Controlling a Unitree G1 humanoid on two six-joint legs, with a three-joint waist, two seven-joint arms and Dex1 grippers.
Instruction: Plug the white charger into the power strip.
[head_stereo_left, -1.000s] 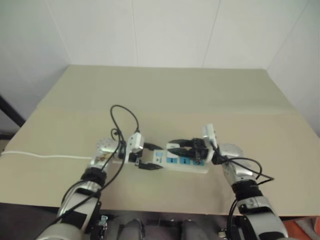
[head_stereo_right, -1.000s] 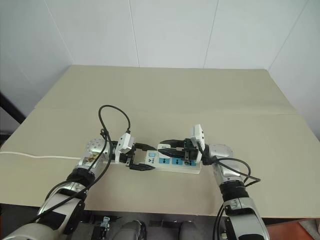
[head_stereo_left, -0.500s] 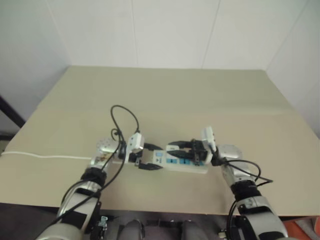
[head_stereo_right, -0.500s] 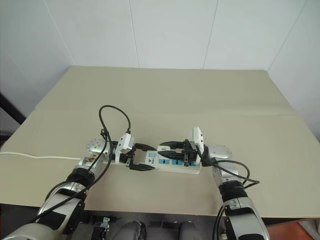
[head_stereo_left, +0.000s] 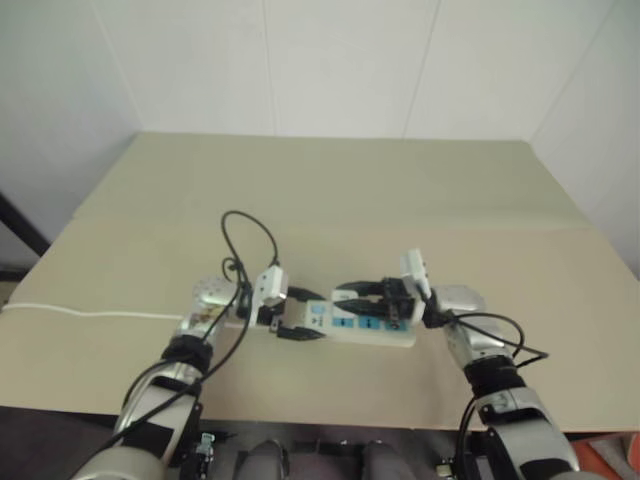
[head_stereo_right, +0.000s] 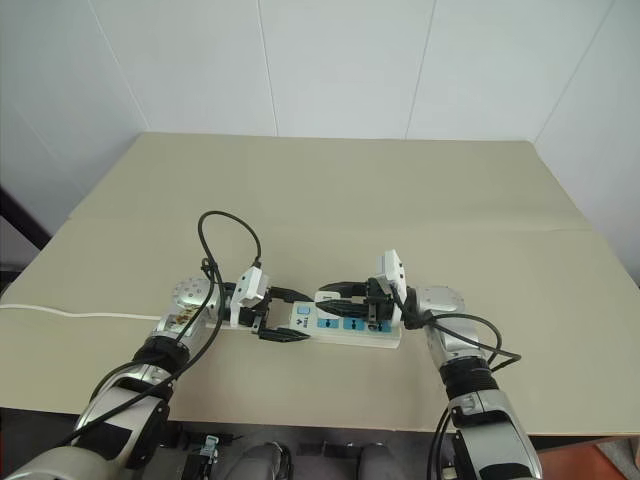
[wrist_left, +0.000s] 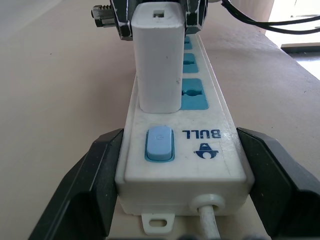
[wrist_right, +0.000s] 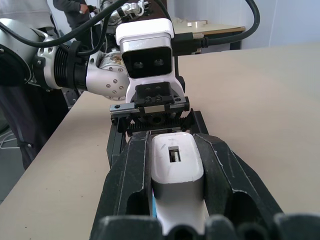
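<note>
Both forearms reach in over the near edge of the worktop (head_stereo_right: 330, 190), wrists bent inward so the two grippers point at each other along the power strip (head_stereo_right: 335, 325).

Power strip lies flat on the worktop near the front edge, long axis running left-right. Switch (wrist_left: 159, 144) and cord (head_stereo_right: 70, 313) end sits at the robot's left, and the cord trails off toward the left edge of the worktop.

White charger (wrist_left: 159, 55) stands upright on the strip's top face, just past the switch. Its base meets the strip; prongs aren't visible, so how far it is seated can't be told.

Left gripper (head_stereo_right: 280, 316): fingers (wrist_left: 85, 185) spread wide, one on each long side of the strip's switch end. They sit right at the strip's side walls; actual contact can't be confirmed.

Right gripper (head_stereo_right: 337, 294): fingers (wrist_right: 130, 185) pinch the charger from both sides. In the right wrist view the charger's white body sits tight between the two black fingers, with the left gripper's camera module (wrist_right: 148, 47) facing straight back from the far end.
</note>
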